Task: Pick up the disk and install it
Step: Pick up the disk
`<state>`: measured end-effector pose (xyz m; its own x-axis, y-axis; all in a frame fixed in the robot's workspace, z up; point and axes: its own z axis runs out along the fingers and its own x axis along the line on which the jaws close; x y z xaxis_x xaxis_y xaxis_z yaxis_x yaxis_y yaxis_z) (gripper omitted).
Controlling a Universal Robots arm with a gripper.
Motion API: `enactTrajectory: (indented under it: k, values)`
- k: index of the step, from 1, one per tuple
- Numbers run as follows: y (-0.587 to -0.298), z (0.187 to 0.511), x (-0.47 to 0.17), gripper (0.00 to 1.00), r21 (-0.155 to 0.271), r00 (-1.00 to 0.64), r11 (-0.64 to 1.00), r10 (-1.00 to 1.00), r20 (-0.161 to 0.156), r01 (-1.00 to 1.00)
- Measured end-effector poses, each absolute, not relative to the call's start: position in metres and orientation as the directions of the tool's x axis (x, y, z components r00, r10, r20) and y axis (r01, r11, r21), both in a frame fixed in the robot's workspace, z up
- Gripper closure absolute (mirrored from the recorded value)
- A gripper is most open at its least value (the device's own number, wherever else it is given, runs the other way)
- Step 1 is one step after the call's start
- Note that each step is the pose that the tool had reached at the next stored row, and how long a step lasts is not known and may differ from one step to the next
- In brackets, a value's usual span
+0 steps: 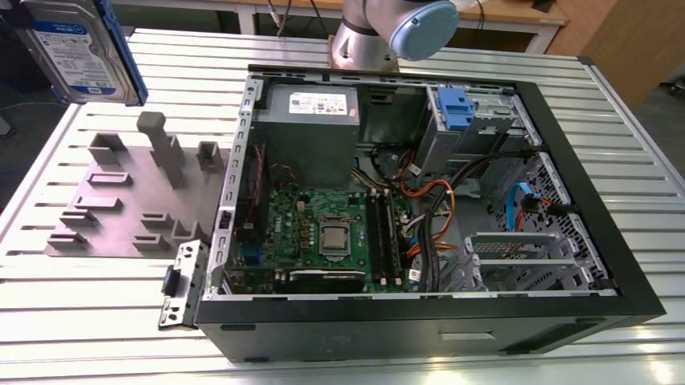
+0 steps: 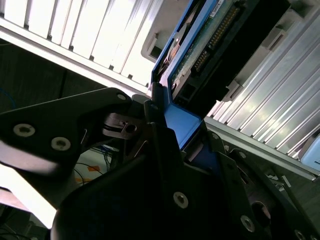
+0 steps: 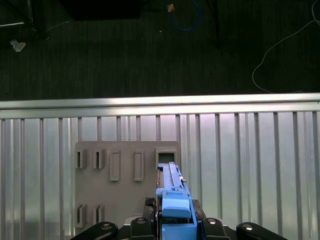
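The gripper's black fingers (image 2: 161, 131) are drawn in tight on either side of the disk (image 1: 75, 50), a flat rectangular silver hard drive with a white-and-blue label and a blue plastic carrier frame. We see the gripper (image 3: 175, 216) clamped on the frame's end, and it seems to bear on the blue plastic rather than the metal, though the contact faces are hidden from us. In the first wrist view the disk points edge-on away from the gripper, over a flat grey plastic fixture plate (image 3: 100, 190) with raised slots. In the exterior view the disk hangs in the air at the exterior view's left, label facing us, clear of the slatted aluminium table (image 1: 642, 136). The plate lies on that table just beside an open black computer case (image 1: 428, 325). Inside the case we see a grey power-supply box (image 1: 310, 120) and a green motherboard (image 1: 310, 216).
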<state>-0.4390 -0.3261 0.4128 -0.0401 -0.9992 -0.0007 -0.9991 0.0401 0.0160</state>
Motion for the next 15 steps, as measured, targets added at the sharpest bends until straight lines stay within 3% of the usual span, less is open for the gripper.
enactTrajectory:
  k: [15]
  values:
    - [-0.3261,0.4188,-0.4390,0.63,0.016,-0.040,0.040,-0.999,-0.001,-0.999]
